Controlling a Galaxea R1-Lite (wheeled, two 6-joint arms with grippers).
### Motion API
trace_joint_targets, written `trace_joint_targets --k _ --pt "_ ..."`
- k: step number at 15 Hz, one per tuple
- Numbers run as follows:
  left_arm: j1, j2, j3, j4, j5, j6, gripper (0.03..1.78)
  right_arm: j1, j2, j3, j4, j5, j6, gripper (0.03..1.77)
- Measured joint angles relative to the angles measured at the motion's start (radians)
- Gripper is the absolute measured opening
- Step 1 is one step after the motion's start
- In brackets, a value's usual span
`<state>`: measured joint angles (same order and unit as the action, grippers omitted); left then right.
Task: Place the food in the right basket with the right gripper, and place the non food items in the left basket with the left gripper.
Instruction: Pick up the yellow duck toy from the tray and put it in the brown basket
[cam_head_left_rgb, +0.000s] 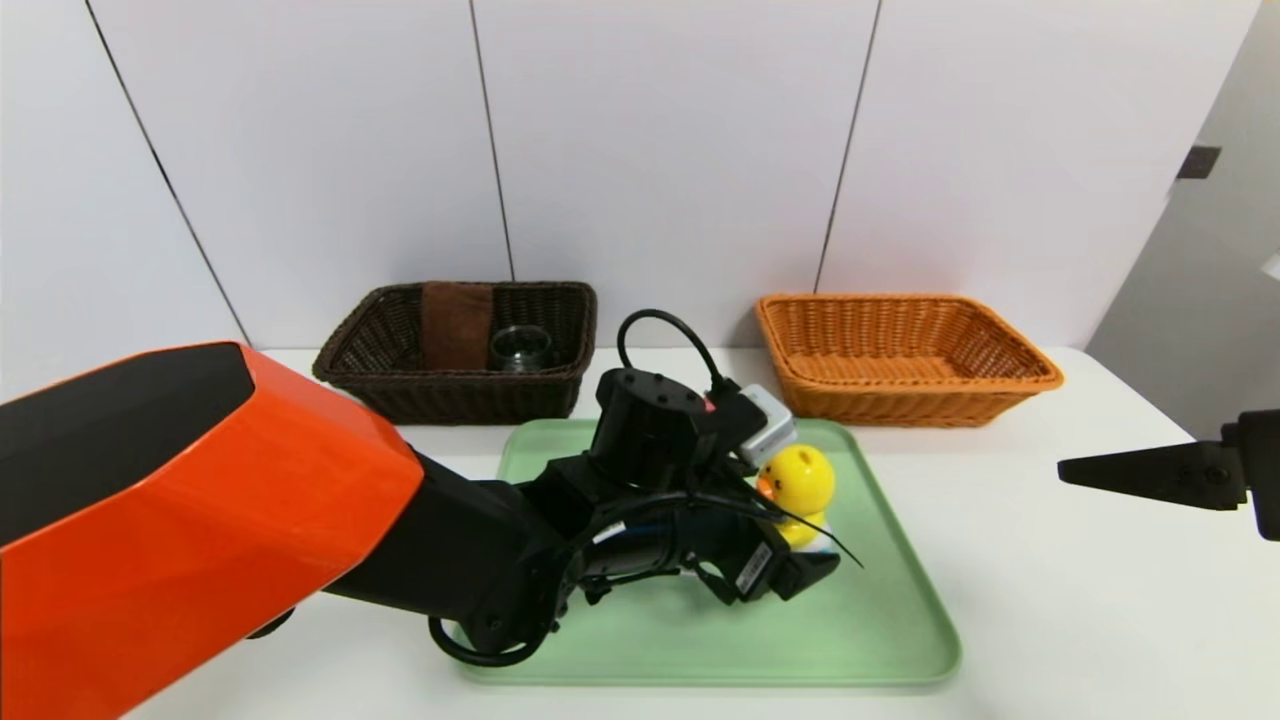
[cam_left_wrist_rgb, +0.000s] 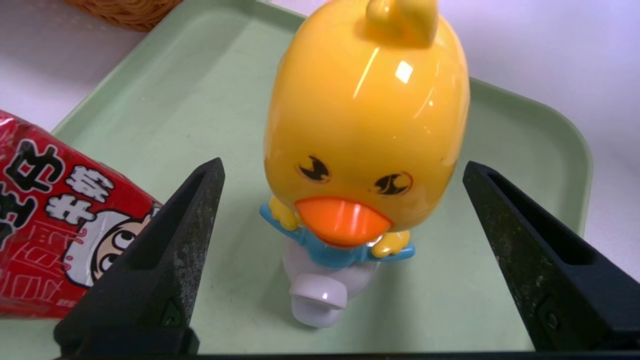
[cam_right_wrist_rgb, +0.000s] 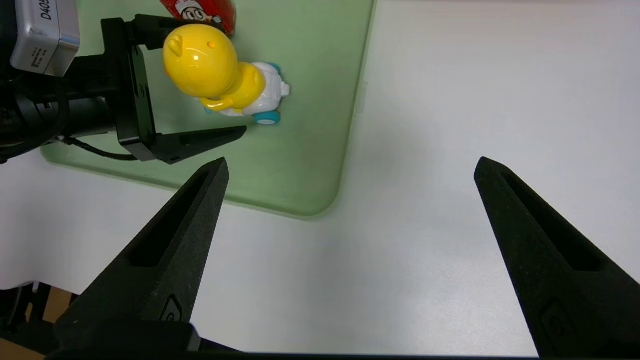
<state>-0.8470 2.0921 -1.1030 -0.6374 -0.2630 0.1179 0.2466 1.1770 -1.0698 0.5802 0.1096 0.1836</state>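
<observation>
The yellow duck toy (cam_head_left_rgb: 797, 483) stands upright on the green tray (cam_head_left_rgb: 880, 640). My left gripper (cam_head_left_rgb: 805, 560) is low over the tray, open, with one finger on each side of the duck (cam_left_wrist_rgb: 365, 125) and a gap on both sides. The red drink carton (cam_left_wrist_rgb: 50, 225) lies on the tray just outside one left finger (cam_left_wrist_rgb: 185, 235); the left arm hides it in the head view. The brown towel (cam_head_left_rgb: 456, 325) and glass cup (cam_head_left_rgb: 520, 348) sit in the dark left basket (cam_head_left_rgb: 450, 400). My right gripper (cam_head_left_rgb: 1075, 470) hovers open over bare table at the right.
The orange right basket (cam_head_left_rgb: 900, 395) stands at the back right, beyond the tray, with nothing showing inside. The white table (cam_right_wrist_rgb: 425, 225) lies under the right gripper (cam_right_wrist_rgb: 352, 161), next to the tray's corner (cam_right_wrist_rgb: 310, 200). A white wall closes off the back.
</observation>
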Motion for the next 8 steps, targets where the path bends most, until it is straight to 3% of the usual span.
trace_joint_targets --k 8 --pt "-0.015 0.035 -0.056 -0.005 0.0 -0.035 1.69 0.0 0.001 0.0 0.0 0.0 -0.001 1.7"
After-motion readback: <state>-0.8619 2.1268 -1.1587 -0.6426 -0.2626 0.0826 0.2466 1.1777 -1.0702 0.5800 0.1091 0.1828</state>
